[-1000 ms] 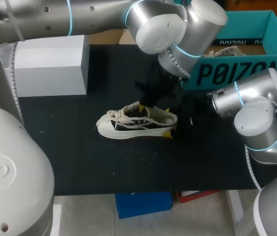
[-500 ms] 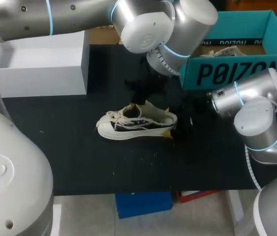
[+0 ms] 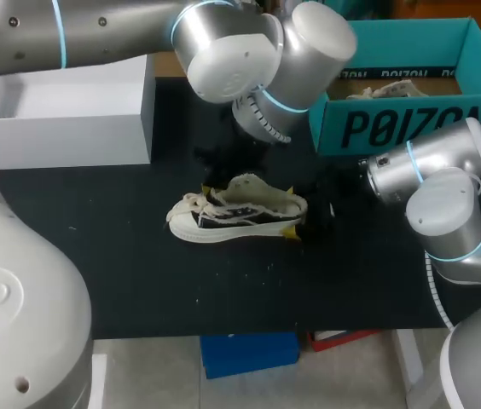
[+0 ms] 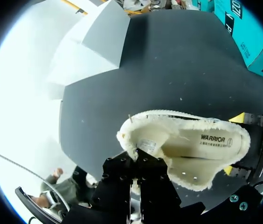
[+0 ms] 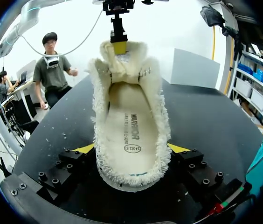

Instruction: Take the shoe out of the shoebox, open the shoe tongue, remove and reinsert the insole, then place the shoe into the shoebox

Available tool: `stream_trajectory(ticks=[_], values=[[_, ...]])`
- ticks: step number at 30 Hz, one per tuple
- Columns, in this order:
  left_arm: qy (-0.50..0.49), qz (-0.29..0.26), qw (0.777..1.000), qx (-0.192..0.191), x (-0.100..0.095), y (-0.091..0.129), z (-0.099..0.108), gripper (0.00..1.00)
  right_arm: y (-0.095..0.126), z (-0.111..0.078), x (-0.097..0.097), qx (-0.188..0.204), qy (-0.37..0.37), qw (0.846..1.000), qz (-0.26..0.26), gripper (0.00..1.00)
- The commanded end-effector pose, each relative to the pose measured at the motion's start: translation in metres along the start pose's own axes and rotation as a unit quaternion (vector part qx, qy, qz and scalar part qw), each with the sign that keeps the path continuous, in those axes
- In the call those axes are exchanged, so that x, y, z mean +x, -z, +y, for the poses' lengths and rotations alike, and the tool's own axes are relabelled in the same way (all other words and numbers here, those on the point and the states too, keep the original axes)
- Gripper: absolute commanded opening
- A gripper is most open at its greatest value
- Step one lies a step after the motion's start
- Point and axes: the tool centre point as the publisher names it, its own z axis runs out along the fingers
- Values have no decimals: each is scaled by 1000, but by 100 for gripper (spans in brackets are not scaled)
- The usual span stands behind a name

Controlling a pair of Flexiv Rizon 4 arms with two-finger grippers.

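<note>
A cream low-top shoe (image 3: 236, 213) lies on its sole on the black table, toe to the left. My right gripper (image 3: 292, 213) holds its heel, one yellow-tipped finger (image 5: 85, 148) against each side of the shoe (image 5: 129, 126). My left gripper (image 3: 213, 183) is shut on the tongue (image 4: 138, 144) and holds it up toward the toe. In the right wrist view the left gripper (image 5: 119, 46) stands at the far end of the shoe. The insole (image 4: 206, 140) lies flat inside the fleecy opening. The teal shoebox (image 3: 411, 128) stands open at the back right.
A second shoe (image 3: 390, 89) lies inside the teal box. A white box (image 3: 70, 115) stands at the back left of the table. Bare black tabletop stretches in front of the shoe to the near edge (image 3: 249, 328).
My left arm has swung left, toward the toe, with the tongue in its gripper, and the shoe's mouth stands wider. The right arm and the shoe have stayed put.
</note>
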Motion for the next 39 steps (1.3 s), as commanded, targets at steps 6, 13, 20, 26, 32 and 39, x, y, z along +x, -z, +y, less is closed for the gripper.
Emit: stream_trajectory(ticks=[6,13,20,26,32,39], values=[[4,-4,1000,-14,-12,-24,0,34,-2,0,0,1,-1,1000,-1,0],[11,10,1000,-8,-24,-17,-5,100,-2,0,0,1,-1,1000,-1,0],[18,15,1000,1,-34,-15,-9,100,-2,0,0,1,-1,1000,-1,0],[19,14,1000,-6,-38,-26,-5,100,-2,0,0,1,-1,1000,-1,0],[26,15,999,-19,-45,-40,-3,100,-2,0,0,1,-1,1000,-1,0],[31,15,999,-35,-47,-56,-1,100,-2,0,0,1,-1,1000,-1,0]])
